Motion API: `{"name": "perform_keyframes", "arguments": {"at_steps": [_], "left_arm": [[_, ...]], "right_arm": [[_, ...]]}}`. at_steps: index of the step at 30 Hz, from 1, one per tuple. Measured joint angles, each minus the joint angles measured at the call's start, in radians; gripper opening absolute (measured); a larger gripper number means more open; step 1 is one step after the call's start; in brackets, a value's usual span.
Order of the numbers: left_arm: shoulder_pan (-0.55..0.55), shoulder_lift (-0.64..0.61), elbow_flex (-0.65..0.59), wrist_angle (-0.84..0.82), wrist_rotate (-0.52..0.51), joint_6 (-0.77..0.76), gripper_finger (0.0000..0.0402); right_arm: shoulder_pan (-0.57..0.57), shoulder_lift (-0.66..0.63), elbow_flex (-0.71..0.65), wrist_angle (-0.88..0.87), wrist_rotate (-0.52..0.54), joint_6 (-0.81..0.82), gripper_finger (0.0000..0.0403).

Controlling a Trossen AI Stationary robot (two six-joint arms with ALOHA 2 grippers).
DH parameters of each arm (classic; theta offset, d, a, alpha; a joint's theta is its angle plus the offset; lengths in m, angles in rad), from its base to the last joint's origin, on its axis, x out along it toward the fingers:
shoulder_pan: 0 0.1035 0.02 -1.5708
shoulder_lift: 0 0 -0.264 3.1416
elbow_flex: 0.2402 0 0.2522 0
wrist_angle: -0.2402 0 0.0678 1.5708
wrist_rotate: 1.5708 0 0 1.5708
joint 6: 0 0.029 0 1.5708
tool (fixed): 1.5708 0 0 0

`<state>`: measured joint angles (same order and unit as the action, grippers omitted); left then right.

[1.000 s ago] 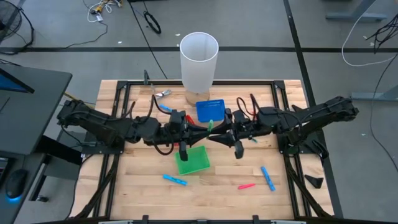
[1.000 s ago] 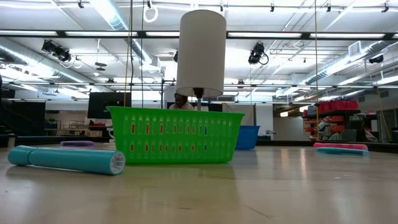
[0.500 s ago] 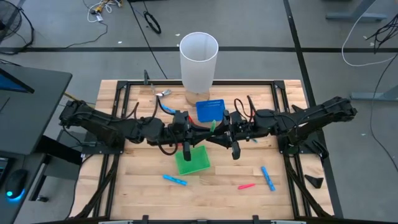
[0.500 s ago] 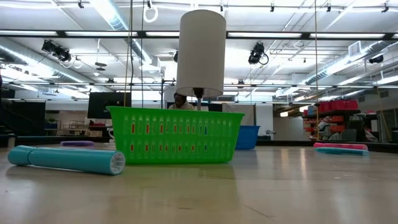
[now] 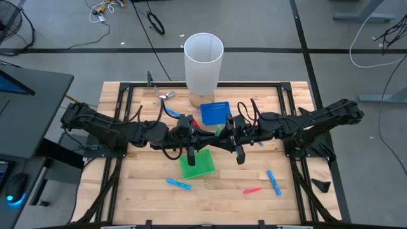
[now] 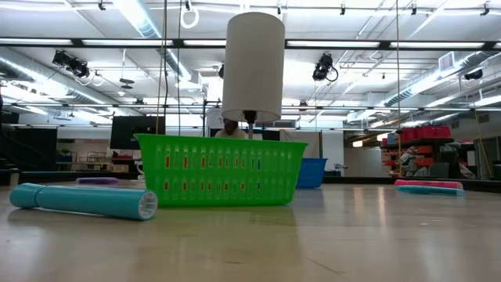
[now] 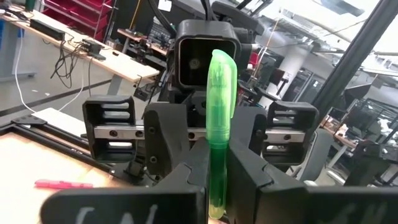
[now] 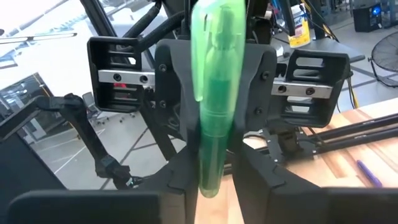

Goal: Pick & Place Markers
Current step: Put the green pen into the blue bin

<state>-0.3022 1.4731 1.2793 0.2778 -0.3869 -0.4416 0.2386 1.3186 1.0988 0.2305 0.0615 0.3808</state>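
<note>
Two grippers, the left gripper [image 5: 205, 135] and the right gripper [image 5: 222, 135], meet above the table [image 5: 140, 191] middle, jaws of the left pinching one green marker [image 5: 215, 130], those of the right closing around it, above the green basket [image 5: 196, 164].

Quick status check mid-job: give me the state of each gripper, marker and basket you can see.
left gripper: shut on green marker
right gripper: closing on green marker
green marker: held by the left gripper
green basket: upright
blue basket: upright
blue marker: lying loose
pink marker: lying loose
</note>
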Motion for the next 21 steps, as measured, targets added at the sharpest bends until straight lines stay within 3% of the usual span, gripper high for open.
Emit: {"name": "perform_keyframes", "arguments": {"at_steps": [6, 15, 21], "left_arm": [[0.000, -0.001, 0.000, -0.011, -0.004, -0.020, 0.0036], [-0.002, -0.002, 0.000, -0.058, 0.012, -0.021, 0.0111], [-0.008, -0.014, -0.001, -0.179, 0.022, -0.026, 0.0133]], "right_arm": [[0.001, -0.001, 0.000, 0.005, -0.006, 0.003, 0.0026], [0.000, -0.015, 0.000, -0.065, -0.051, 0.029, 0.0024], [0.000, -0.066, 0.000, -0.194, -0.054, 0.020, 0.0024]]}}
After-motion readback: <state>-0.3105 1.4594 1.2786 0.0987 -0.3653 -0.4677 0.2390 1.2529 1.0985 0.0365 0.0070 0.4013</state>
